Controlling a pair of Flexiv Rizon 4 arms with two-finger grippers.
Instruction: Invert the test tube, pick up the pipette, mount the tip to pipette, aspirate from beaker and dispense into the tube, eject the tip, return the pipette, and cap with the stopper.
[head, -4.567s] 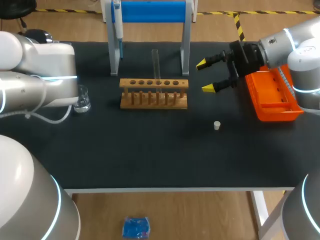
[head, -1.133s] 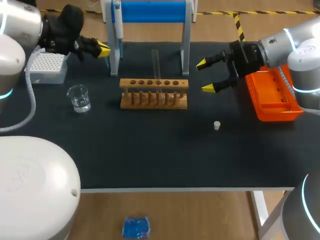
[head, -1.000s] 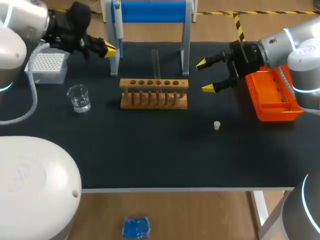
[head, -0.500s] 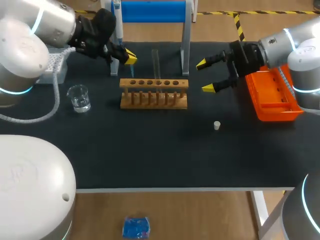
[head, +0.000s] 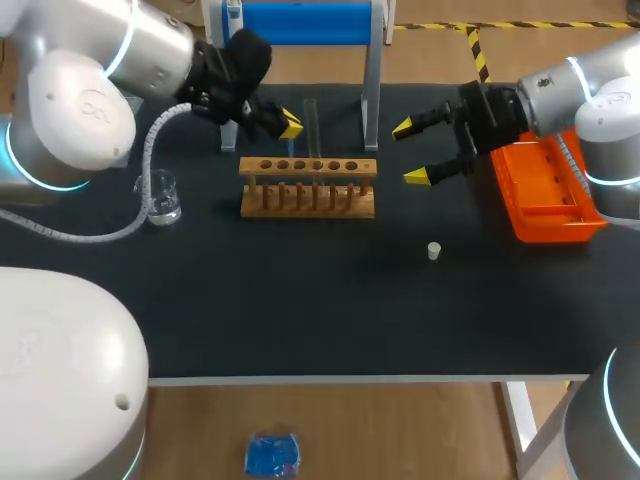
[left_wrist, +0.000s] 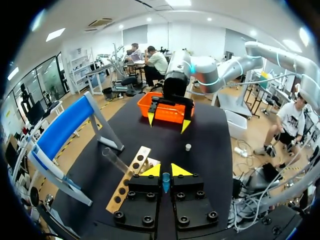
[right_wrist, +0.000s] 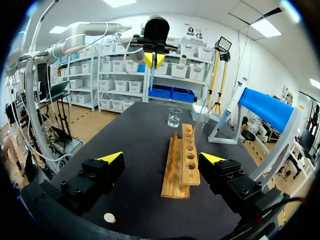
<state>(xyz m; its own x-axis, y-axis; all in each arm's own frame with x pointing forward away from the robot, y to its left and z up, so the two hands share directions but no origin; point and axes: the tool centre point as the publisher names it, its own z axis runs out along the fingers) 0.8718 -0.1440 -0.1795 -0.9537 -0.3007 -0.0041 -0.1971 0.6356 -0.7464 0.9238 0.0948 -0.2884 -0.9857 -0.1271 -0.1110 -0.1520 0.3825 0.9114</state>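
Note:
A clear test tube (head: 311, 125) stands upright in the wooden rack (head: 308, 187). My left gripper (head: 288, 127) hovers just left of the tube, above the rack's back edge, shut on a loose blue pipette tip that points down. In the left wrist view that blue tip (left_wrist: 165, 182) shows between my gripper's (left_wrist: 165, 171) fingers, with the tube (left_wrist: 116, 160) ahead and to one side. My right gripper (head: 410, 153) hangs open to the right of the rack, empty. The beaker (head: 160, 197) holds clear liquid. A white stopper (head: 434, 251) lies on the mat.
A blue-and-white stand (head: 300, 25) rises behind the rack, with the pipette hanging on its left post. An orange tray (head: 550, 200) sits at the right edge. My left arm hides the white tip box.
My left arm has swung right from the tip box, past the stand's post, to beside the test tube, carrying the pipette tip. The right arm has stayed still.

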